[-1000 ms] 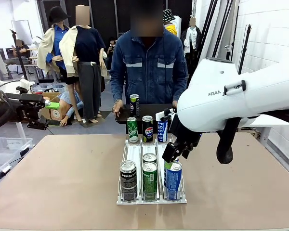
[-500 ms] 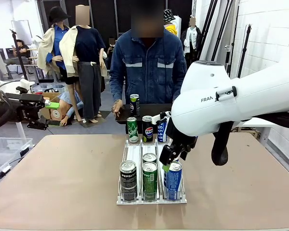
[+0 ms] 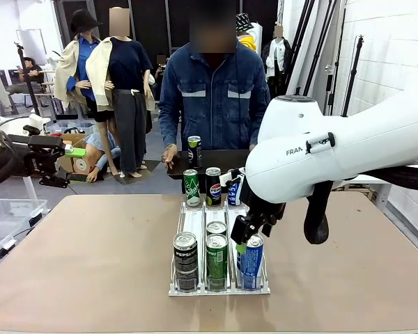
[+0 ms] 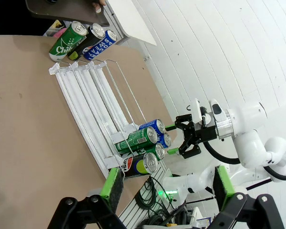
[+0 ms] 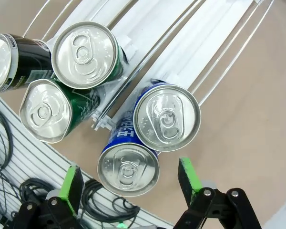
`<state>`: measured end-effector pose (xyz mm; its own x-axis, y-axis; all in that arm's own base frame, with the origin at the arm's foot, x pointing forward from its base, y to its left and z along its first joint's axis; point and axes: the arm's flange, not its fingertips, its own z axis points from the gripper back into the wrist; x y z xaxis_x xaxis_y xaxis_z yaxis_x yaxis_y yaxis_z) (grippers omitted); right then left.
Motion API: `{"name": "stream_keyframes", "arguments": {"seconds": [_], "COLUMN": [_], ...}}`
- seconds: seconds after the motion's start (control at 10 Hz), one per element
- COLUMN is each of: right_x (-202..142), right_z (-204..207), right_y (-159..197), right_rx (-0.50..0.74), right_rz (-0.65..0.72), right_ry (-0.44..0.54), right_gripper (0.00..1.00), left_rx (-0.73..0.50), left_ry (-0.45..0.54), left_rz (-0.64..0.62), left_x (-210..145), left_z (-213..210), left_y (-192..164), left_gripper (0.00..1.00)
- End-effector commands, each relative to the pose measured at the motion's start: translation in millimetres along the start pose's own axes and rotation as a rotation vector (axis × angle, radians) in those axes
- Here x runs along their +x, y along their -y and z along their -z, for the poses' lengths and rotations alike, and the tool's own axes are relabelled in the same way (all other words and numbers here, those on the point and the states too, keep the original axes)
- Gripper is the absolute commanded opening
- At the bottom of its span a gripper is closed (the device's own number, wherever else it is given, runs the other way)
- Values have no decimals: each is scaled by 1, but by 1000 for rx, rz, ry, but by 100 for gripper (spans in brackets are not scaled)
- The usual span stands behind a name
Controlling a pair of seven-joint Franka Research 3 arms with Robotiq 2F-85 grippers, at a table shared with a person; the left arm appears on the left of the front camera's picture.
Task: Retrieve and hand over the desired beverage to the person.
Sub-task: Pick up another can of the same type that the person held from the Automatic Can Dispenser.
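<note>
A white wire rack point(image 3: 195, 217) in the middle of the table holds several cans. Its front row has a black Pepsi can point(image 3: 185, 255), a green can point(image 3: 217, 256) and a blue can point(image 3: 250, 261). My right gripper point(image 3: 245, 236) hangs open just above that blue can. In the right wrist view, the right gripper point(image 5: 129, 183) has its green pads either side of the near blue can point(image 5: 128, 171), and a second blue can point(image 5: 167, 117) stands behind it. My left gripper point(image 3: 70, 151) is open off the table's left edge. The person point(image 3: 212, 97) stands at the far side.
Green, black and blue cans point(image 3: 213, 186) stand at the rack's far end. One more can point(image 3: 194, 151) sits on a dark tray point(image 3: 223, 161) by the person's hand point(image 3: 170, 154). A clear bin point(image 3: 7, 216) lies left of the table. Bare tabletop flanks the rack.
My right arm has barely moved, its open gripper still over the front blue can. The left arm and the person have not moved.
</note>
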<state>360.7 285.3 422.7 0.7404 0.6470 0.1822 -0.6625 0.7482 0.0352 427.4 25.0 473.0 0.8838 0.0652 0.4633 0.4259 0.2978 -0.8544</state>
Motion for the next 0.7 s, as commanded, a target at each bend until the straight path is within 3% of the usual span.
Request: {"name": "stream_keyframes", "arguments": {"seconds": [0.0, 0.6], "right_x": [8, 14], "right_z": [5, 20], "right_y": [0, 3], "right_rx": [-36, -53], "right_rz": [27, 42], "right_ry": [-3, -44], "right_gripper": [100, 100], "left_rx": [-13, -13], "left_ry": [16, 16], "left_rz": [-2, -2], "left_x": [0, 0], "left_z": [-1, -1], "left_y": [1, 1], "left_gripper": [100, 100]}}
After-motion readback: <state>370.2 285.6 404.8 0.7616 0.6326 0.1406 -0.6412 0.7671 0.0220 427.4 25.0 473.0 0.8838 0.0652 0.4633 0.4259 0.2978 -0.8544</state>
